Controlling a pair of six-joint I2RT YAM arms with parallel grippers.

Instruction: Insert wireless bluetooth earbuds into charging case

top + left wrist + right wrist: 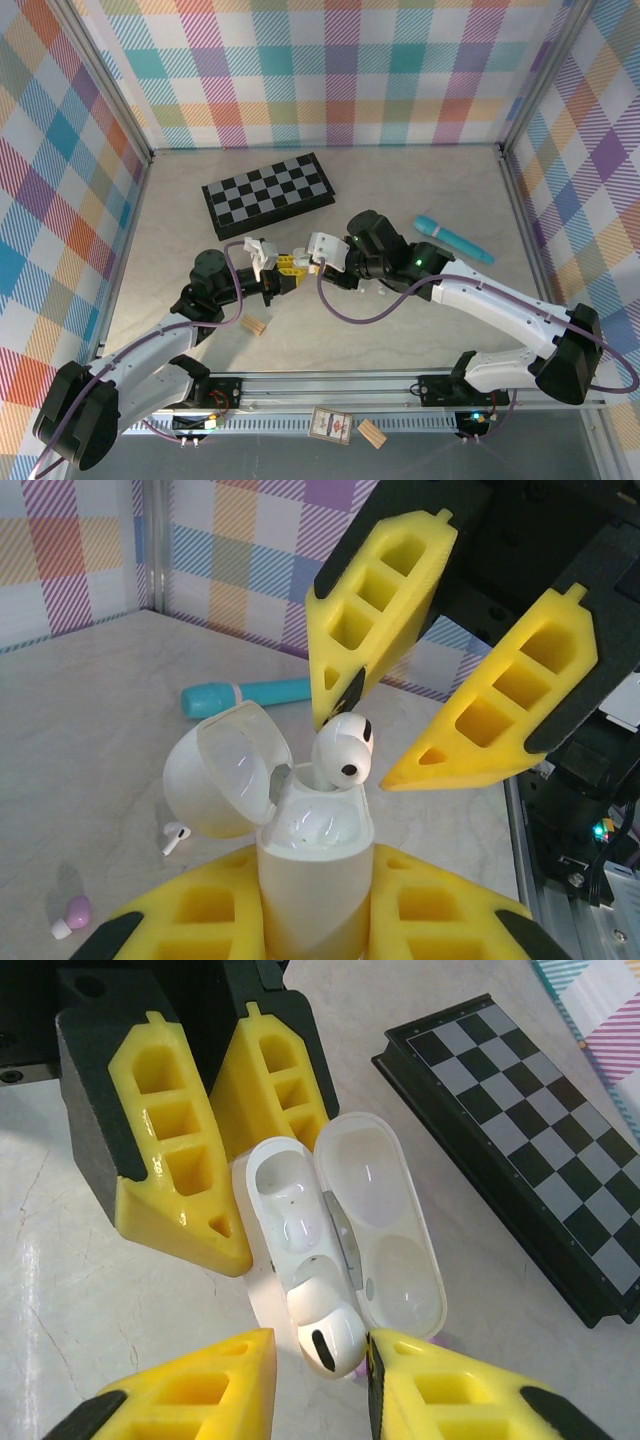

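- L jaws (318, 865): clamped tight on charging case (285, 1195). Case is upright, lid swung open.
- 1st white earbud (343, 748): stem down in one well, head tilted and proud of the rim, so prob. not fully seated. Other well is empty.
- R jaws (320, 1350): narrow gap, just wider than that bud. They straddle its head, one tip touching or nearly so; no firm pinch visible.
- Progress, I reckon: approx. half done. Left to do: press bud home, fetch 2nd.
- Beyond, on table (80, 730): loose white bud (175, 836) & purple bud (75, 912), both well apart from case.
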